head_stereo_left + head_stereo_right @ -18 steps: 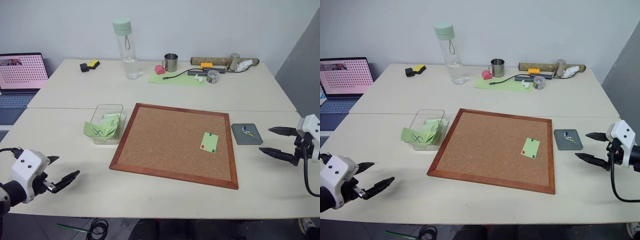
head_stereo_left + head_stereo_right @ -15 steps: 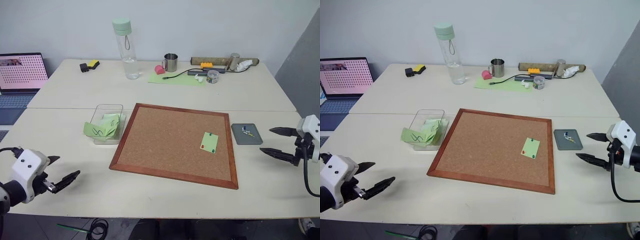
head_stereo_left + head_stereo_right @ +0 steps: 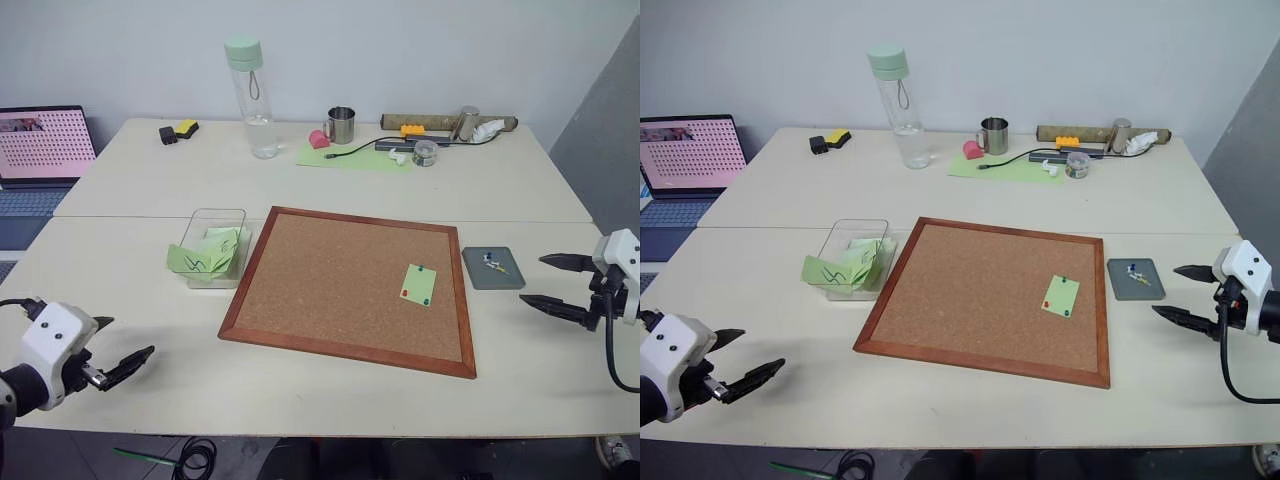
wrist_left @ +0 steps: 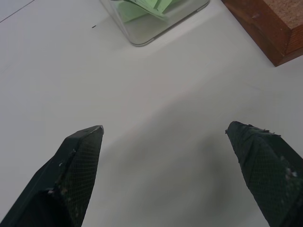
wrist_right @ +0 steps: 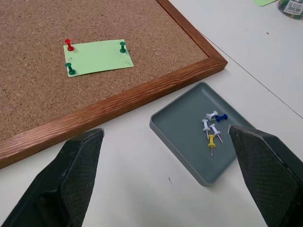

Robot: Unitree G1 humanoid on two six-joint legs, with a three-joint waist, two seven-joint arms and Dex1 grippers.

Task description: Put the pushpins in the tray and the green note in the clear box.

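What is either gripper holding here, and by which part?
Nothing. The left gripper and the right gripper both hang open over the table with nothing between their fingers.

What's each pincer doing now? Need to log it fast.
Left pincer: open, holding nothing.
Right pincer: open, holding nothing.

Two head cameras looked forward and down over the whole counter point(image 3: 330, 390), sharing the corkboard point(image 3: 350, 285). Each wrist camera sat close above the counter, the right facing the tray point(image 5: 187, 130) and corkboard corner.
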